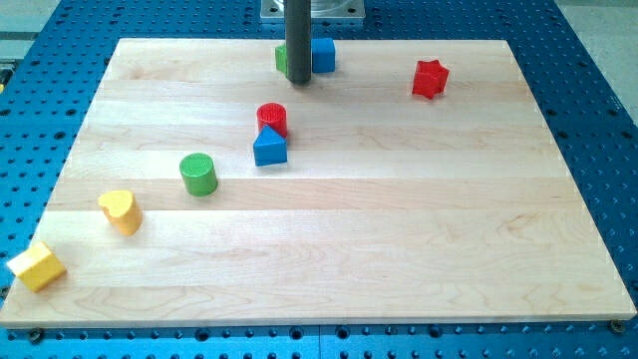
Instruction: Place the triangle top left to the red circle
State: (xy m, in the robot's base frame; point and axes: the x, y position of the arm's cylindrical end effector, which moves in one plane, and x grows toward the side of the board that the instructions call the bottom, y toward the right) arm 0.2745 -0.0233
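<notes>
Nearest the camera, at the view's bottom left corner of the board: a yellow cube-like block [37,266], almost on the edge. A little further up and to the right, a yellow heart-shaped block [121,211], then a green cylinder [198,174].

Near the middle, the blue triangle [269,148], touching the red circle [272,119] from below, slightly to the view's left of it. So not yet placed at the top left; task step probably still at the approach.

My tip [297,82] down near the view's top edge, well apart from the triangle and above the red circle. Just beside the rod, a blue cube [323,54] on the right and a green block [282,59] mostly hidden behind the rod, shape unclear. No jaws on this rod, so nothing to report as released or clenched.

Next move, as a judgement: bring the tip around to the lower right of the triangle, then push it left and up past the circle without moving the circle.

A red star-shaped block [430,79] at the top right. Surface: pale wooden board [399,239] on a blue perforated table [588,60].
</notes>
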